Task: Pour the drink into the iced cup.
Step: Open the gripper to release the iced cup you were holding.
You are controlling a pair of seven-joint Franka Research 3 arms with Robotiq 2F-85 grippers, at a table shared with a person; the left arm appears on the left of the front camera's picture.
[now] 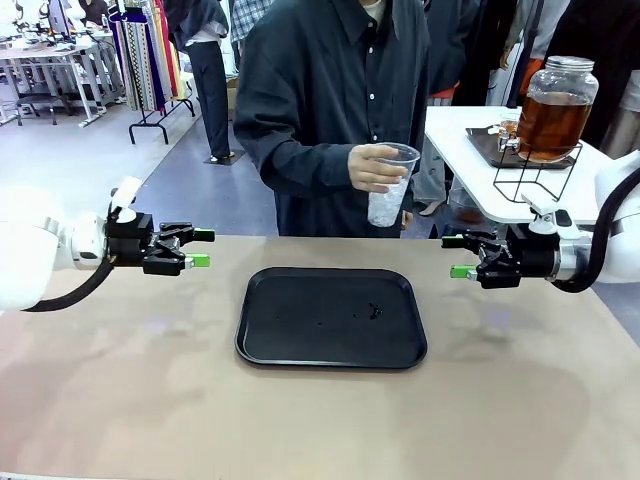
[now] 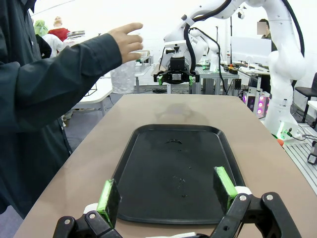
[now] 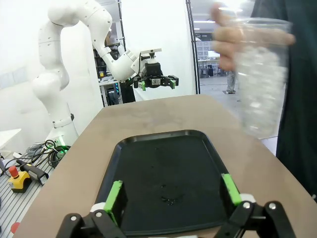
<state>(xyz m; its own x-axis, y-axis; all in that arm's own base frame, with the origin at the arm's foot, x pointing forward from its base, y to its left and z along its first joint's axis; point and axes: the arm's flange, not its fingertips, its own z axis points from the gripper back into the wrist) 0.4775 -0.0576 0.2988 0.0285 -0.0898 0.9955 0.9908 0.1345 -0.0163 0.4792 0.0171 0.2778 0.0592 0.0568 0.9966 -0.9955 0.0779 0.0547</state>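
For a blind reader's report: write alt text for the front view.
A person in a dark shirt holds a clear plastic cup of ice above the far edge of a tan table. A black rectangular tray lies at the middle, between the open left gripper and open right gripper. A glass dispenser jar of amber drink stands behind.

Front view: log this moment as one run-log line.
left gripper: open, empty | right gripper: open, empty | iced cup: in person's hand, above table's far edge | tray: bare | drink: in dispenser

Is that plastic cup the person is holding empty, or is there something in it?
Not empty: the cup, held upright in the person's hand, has clear ice filling about three quarters of it. No brown drink shows in it.
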